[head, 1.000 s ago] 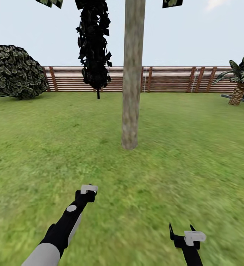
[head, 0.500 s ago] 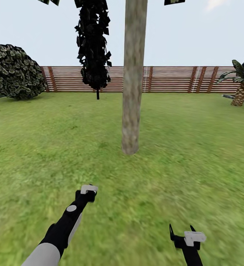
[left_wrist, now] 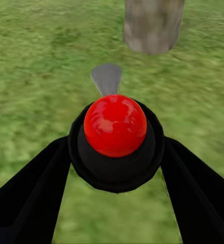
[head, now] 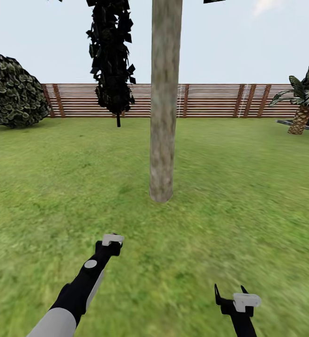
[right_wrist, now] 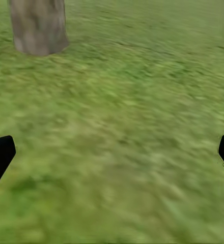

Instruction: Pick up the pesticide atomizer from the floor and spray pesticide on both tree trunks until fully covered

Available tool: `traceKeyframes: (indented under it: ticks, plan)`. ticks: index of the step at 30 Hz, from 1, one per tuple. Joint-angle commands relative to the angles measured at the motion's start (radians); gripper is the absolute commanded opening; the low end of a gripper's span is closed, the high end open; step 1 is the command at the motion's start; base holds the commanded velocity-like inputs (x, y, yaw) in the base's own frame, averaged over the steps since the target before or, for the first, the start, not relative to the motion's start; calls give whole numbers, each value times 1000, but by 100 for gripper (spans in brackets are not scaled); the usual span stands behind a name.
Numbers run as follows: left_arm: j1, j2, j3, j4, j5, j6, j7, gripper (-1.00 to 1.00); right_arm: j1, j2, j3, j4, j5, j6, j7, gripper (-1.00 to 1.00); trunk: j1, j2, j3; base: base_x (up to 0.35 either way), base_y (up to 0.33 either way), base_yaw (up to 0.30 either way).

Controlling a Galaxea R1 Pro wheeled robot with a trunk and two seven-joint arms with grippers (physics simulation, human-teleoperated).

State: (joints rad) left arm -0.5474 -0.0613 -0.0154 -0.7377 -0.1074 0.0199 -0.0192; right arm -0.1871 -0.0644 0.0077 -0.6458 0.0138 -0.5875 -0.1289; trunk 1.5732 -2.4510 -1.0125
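My left gripper [left_wrist: 114, 147] was closed around the sprayer [left_wrist: 115, 127], whose red ball showed up close in the left wrist view. My right gripper [head: 230, 291] was wide open and empty. The tree trunk [head: 164, 103] stood center frame on the grass [head: 248, 187].

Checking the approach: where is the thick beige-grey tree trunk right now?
In the head view the thick beige-grey tree trunk stands at centre on the green lawn, ahead of both grippers, before the brown slat fence.

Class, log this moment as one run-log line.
left gripper: shut on atomizer | right gripper: open, nothing held | tree trunk: ahead on grass
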Motion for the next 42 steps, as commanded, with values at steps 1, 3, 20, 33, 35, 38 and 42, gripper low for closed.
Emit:
traceKeyframes:
  ticks: [1,3,20,33,35,38,42]
  plan:
    - [0,0,0,0,0,0,-1,-100,0,0,0,0,0,0,0,100,0,0,0,339,0,-249]
    - [0,0,0,0,0,0,-1,-100,0,0,0,0,0,0,1,100,0,0,0,339,0,-256]
    - [2,1,0,-10,-1,0,-1,-100,0,0,0,1,1,1,2,100,0,0,0,339,0,-79]
    - [40,0,-2,-57,-1,0,-5,-100,0,3,2,-1,1,2,2,100,0,0,0,287,0,0]
    - [42,0,-3,-57,-1,-5,-6,-100,0,12,2,-2,3,2,2,100,0,0,0,39,0,0]
    - [42,0,-15,-79,-1,-6,-7,-100,0,19,0,-8,4,2,2,100,0,0,0,11,0,0]
    - [43,1,-33,-115,-3,-1,-9,-100,0,20,-2,-12,5,2,2,100,0,0,0,2,0,0]
